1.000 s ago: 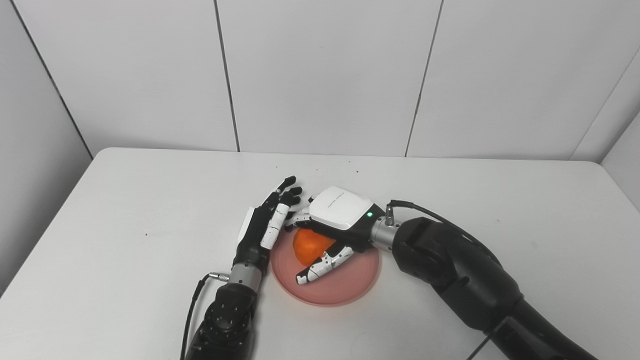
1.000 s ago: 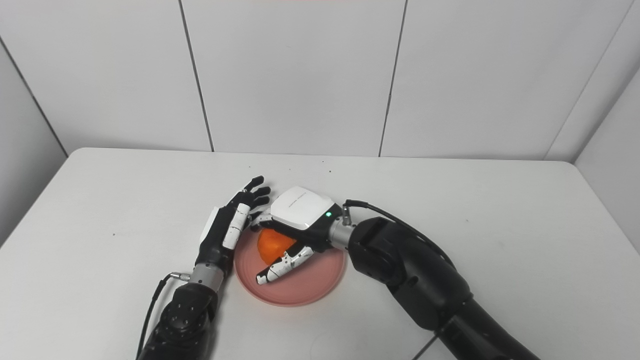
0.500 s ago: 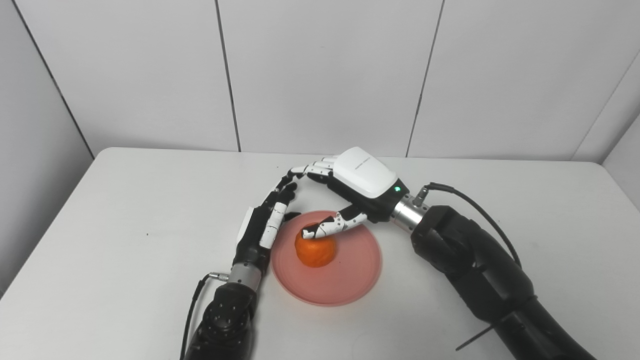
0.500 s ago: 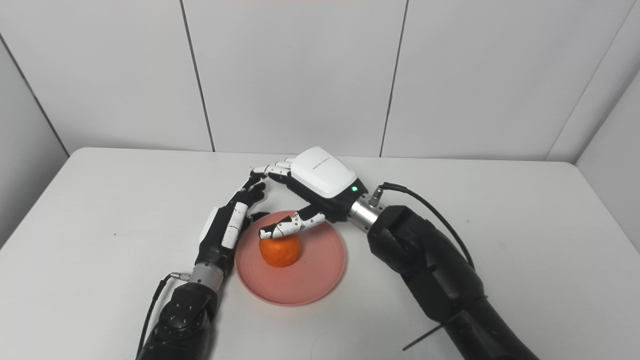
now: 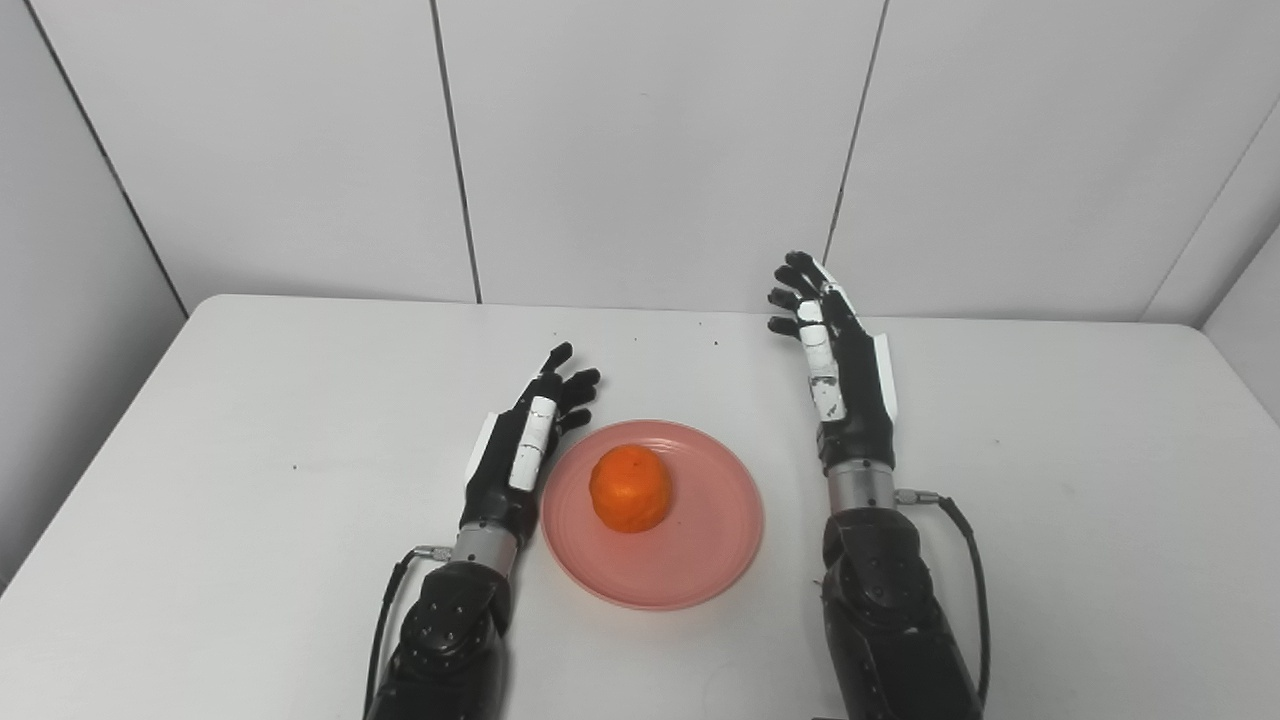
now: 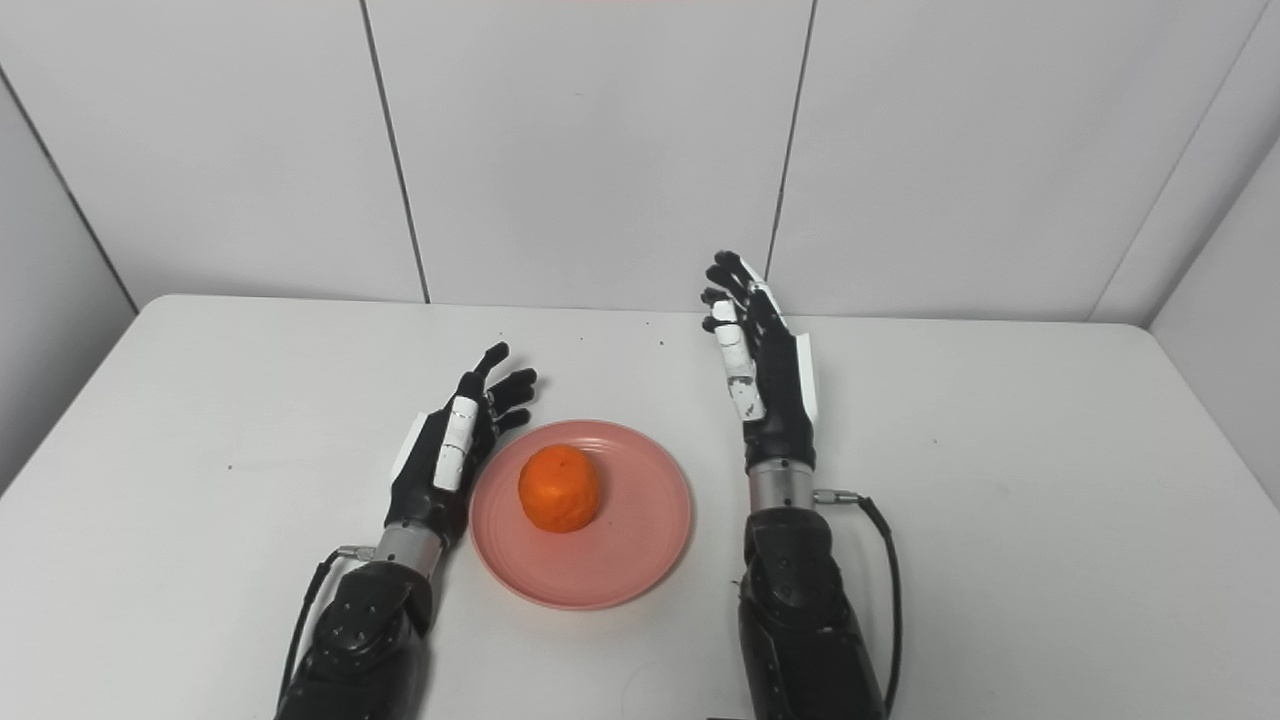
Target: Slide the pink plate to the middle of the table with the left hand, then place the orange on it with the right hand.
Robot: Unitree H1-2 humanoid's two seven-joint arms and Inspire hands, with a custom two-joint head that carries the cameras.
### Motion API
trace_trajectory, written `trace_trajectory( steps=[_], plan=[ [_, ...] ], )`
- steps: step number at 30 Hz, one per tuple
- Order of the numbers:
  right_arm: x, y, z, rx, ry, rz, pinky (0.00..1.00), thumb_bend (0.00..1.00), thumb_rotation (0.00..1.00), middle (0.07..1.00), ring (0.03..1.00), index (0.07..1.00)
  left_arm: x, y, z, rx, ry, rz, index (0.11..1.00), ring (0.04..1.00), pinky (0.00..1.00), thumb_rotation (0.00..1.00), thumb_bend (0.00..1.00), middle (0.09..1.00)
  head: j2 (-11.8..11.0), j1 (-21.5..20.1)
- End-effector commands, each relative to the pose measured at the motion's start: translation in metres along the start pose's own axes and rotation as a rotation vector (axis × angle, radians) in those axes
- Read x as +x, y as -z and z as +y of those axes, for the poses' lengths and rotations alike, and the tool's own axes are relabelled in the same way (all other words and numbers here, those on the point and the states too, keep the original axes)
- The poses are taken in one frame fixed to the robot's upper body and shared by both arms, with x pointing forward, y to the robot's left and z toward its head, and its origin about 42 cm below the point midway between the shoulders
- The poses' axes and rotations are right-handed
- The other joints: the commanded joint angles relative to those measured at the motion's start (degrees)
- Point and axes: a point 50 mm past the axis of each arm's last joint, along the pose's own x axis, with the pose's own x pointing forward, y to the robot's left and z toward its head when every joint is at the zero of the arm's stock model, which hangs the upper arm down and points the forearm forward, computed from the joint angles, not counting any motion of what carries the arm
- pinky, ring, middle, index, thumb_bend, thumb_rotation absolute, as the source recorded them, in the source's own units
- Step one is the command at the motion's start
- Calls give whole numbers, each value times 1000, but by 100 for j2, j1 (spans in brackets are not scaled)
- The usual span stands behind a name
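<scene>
Right robot hand (image 5: 838, 385) withdrawn – orange (image 5: 630, 487) unobscured.

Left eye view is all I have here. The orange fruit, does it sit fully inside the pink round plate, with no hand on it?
Observer: Yes. In the right eye view the orange fruit sits left of centre on the pink round plate, with bare pink all around it.
Operator: And the right hand, is it clear of the plate?
Observer: The right hand is held up with its fingers apart, holding nothing. White table shows between its forearm and the rim.
Operator: The left hand?
Observer: The left hand lies open beside the plate's left rim. From this angle I see no gap, so I cannot tell whether it touches.
</scene>
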Motion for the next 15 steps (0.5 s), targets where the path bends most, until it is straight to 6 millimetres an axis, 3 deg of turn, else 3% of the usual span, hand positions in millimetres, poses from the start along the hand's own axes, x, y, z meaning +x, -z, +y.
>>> trace_trajectory(
  steps=[1, 10, 15],
  plan=[
    [7, -1, -1, 98, 12, 16, 865, 845, 1000, 844, 852, 845, 9, -3, 6, -35, -63, -11, 918, 892, 890, 1000, 929, 863, -5, 6],
    [-10, 49, -1, 256, 128, 151, 945, 839, 1000, 872, 895, 868, 28, -12, 6, 100, -219, -103, 903, 915, 915, 1000, 875, 916, 11, 10],
    [-25, 68, -6, 169, 83, 181, 981, 848, 1000, 847, 896, 864, 29, -5, -3, 56, -239, -71, 917, 945, 897, 1000, 840, 938, 42, -8]
  ],
)
